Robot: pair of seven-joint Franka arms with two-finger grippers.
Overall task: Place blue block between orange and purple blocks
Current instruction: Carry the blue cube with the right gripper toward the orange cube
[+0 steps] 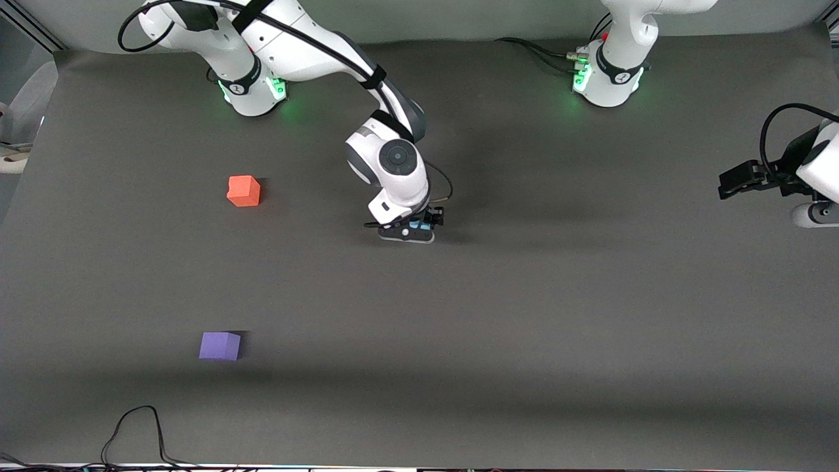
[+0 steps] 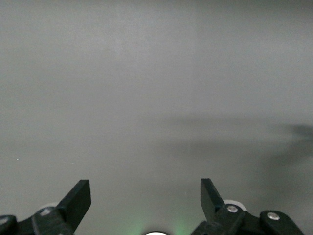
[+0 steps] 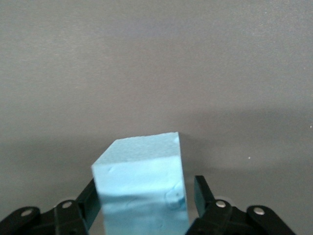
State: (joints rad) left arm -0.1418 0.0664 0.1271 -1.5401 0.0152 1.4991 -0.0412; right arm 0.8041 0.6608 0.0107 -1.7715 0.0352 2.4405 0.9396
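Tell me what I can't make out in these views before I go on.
- Blue block: in the front view the right pincer and its wrist cover all but a sliver.
- Grip: the right wrist view shows a finger at each side of the block, but not whether they press it.
- Block's underside: cut off by the right wrist view's edge.
- Left pincer: open, its view shows only bare mat.

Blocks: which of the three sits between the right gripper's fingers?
The blue block, between the right gripper's fingers; the orange block and purple block sit free on the mat.

Blue block (image 3: 142,188): grainy matt foam w/ dents; table (image 1: 524,328): matt grey cloth-like mat.
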